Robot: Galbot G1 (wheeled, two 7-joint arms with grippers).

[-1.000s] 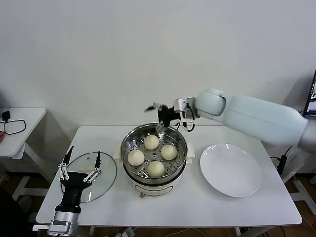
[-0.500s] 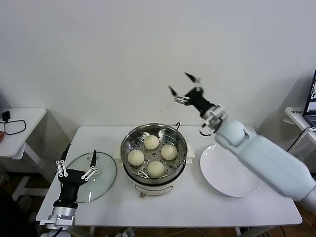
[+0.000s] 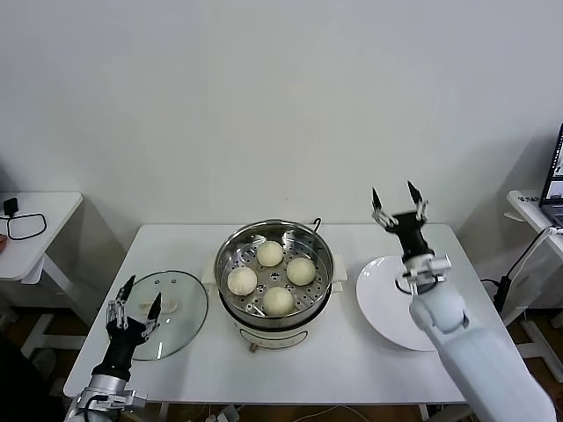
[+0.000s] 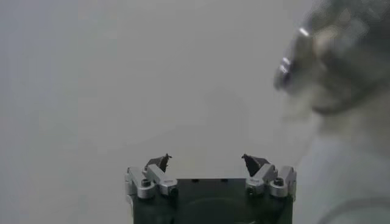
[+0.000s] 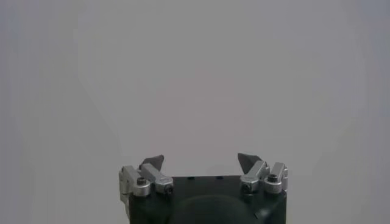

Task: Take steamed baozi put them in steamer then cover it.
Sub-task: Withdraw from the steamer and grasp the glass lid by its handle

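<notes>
Both open, empty: right pincer (image 3: 397, 200) has swung off the steamer (image 3: 274, 268), left pincer (image 3: 134, 303) lower.

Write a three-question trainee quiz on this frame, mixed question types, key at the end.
1. True or false: the cover sits on the steamer.
2. How many steamed baozi lie in the steamer? A) two B) three C) four
3. Fill in: the white plate holds ___ buns.

Key:
1. False. It lies flat on the table on the robot's left, by the open left gripper.
2. C.
3. No buns; the open right gripper is raised above the plate's far edge, holding nothing.
</notes>
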